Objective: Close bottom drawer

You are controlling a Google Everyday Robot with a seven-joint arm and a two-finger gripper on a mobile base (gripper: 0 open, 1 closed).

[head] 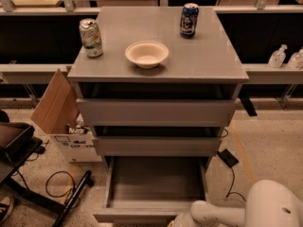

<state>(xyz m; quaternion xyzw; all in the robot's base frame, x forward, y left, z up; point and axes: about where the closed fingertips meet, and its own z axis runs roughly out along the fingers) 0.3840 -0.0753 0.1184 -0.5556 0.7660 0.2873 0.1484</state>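
Gripper at the lower frame edge, seemingly at the front of the open bottom drawer just beyond it; grip state cannot be told.

You have a cream bowl near the middle of the cabinet top, with a green can to its left and a blue can farther back on the right. On the floor at left you see an open cardboard box, a looped black cable and a dark chair. At far right, two clear bottles stand on a ledge.
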